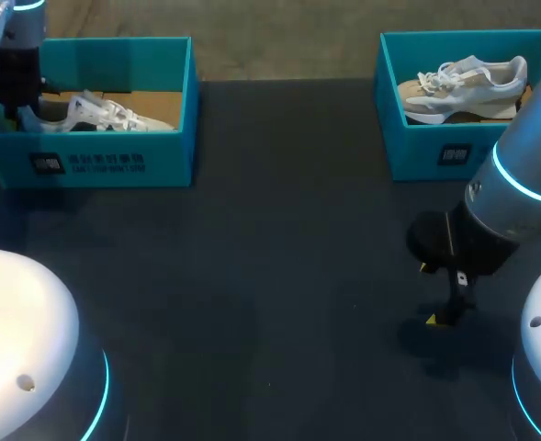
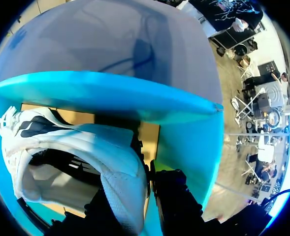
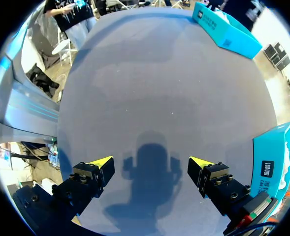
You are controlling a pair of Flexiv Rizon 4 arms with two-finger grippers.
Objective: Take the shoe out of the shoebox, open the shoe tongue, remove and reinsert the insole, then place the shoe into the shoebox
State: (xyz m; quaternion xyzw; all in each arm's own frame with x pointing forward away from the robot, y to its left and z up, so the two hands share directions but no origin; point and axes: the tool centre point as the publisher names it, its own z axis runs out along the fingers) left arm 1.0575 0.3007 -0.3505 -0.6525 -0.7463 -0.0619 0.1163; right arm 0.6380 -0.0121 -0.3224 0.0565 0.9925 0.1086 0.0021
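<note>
**Dim head view, brighter wrists**

The table (image 1: pixel 270 230) lay dark in the head view, a cyan ring (image 1: pixel 513 179) glowing on the right arm (image 1: pixel 532 129). Overhead light cast a soft shadow of the right gripper (image 3: pixel 151 167) onto the table. The shoe (image 2: pixel 85 147) glared white.

Our left claw (image 2: pixel 145 179) sat clamped on the shoe (image 2: pixel 85 147) heel, wrist angled down at the far left; our right claw (image 3: pixel 152 164) hung wide open, low over the tabletop (image 1: pixel 270 230).

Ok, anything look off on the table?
Nothing stands out. The left shoe lies in the left box, heel pinched by the left gripper; the right shoe sits upright in the right box; right gripper open.
</note>
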